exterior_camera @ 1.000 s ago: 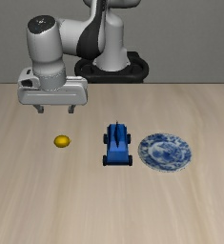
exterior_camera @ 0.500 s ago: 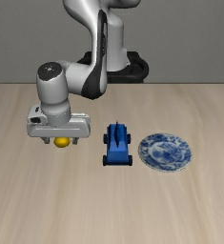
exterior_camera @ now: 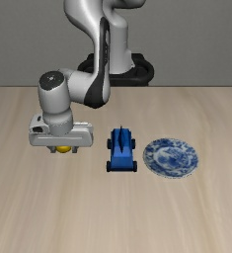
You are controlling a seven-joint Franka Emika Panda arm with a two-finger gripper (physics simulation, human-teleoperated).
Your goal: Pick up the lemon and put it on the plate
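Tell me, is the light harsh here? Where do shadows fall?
In the exterior view the light is soft and even. Faint shadows hug the blue toy car and the plate, and the table shows no glare.

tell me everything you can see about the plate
The plate is round, white with a dense blue pattern, and looks like glazed china. It lies flat on the wooden table, toward the exterior view's right, just beside the blue toy car, with a narrow gap between them. Nothing rests on it.
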